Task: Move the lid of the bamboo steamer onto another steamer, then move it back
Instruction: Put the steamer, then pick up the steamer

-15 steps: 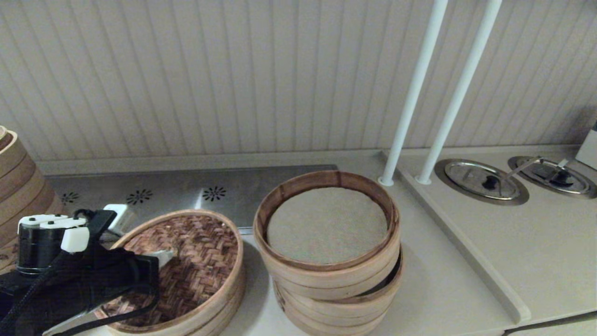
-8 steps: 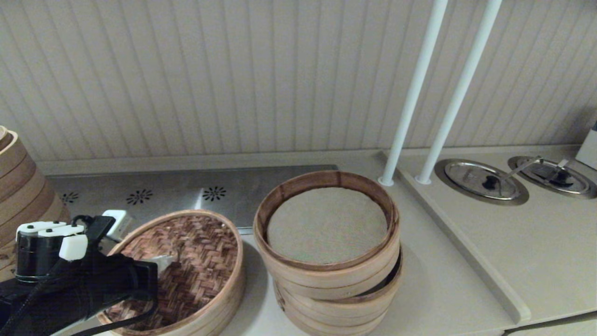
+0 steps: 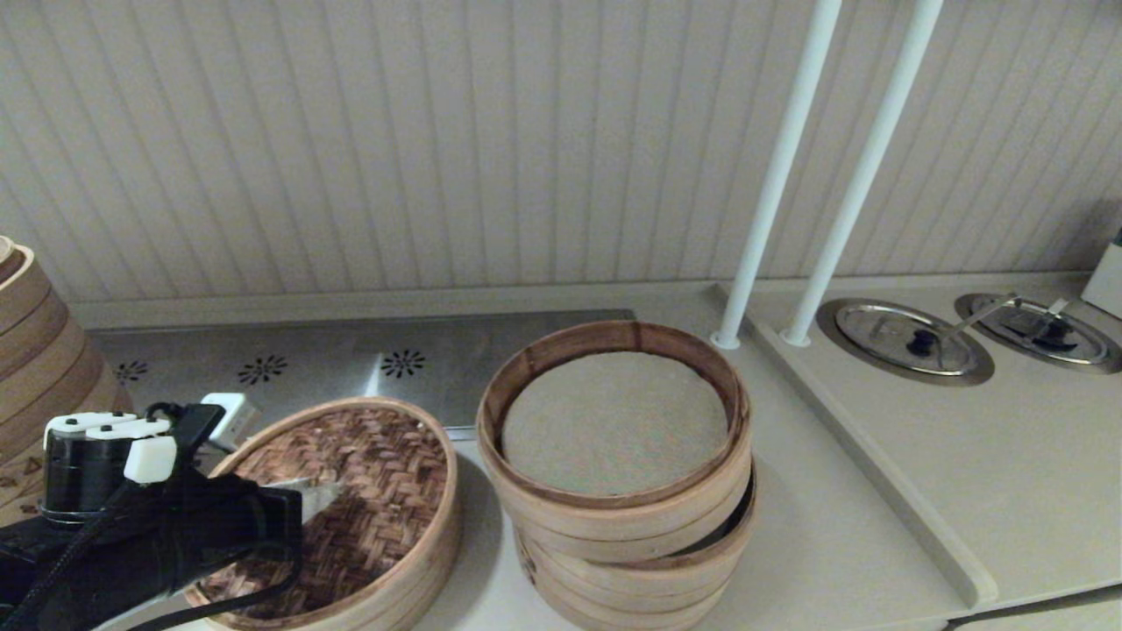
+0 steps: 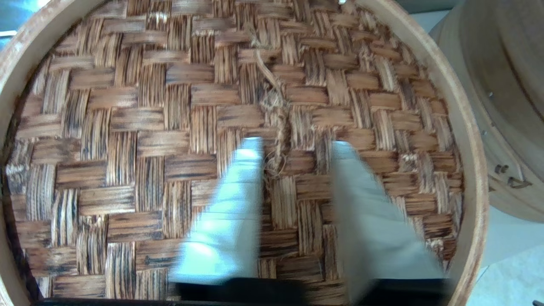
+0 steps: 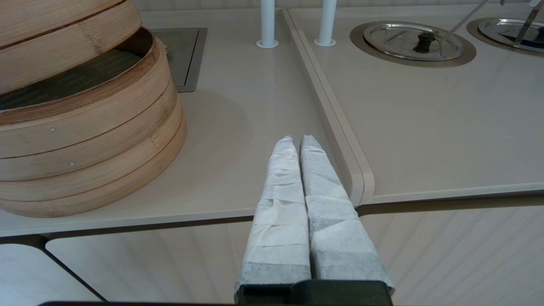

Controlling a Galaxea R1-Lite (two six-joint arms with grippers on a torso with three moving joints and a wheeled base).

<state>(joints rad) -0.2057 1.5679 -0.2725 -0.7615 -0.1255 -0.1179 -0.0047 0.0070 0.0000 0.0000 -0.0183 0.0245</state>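
We see the bamboo steamer lid (image 3: 351, 504) sitting on a low bamboo tray (image 3: 421, 578) at the near left of the counter (image 3: 824, 543), just beside the taller stack of steamers (image 3: 622, 517) in the middle. Its dark woven top faces up, with the pale rim around it.

The left gripper (image 4: 293, 144) hangs over the lid, coming in from the robot's left. In the left wrist view we find its two white-wrapped fingers (image 4: 229, 212) spread apart, one on each side of the small twine knot (image 4: 276, 127) at the centre of the weave. The knot lies in the gap between the fingertips, nearer one finger than the other, and neither finger closes on it. We cannot tell whether the fingertips touch the weave or stand just above it.

The stack in the middle is open on top, showing a greyish liner (image 3: 614, 421) inside its top tier.

The right gripper (image 5: 297, 140) is well apart from the lid, parked low at the front edge of the counter, to the right of the middle stack. Its two wrapped fingers (image 5: 280, 199) lie pressed together with nothing between them. It does not show in the head view.
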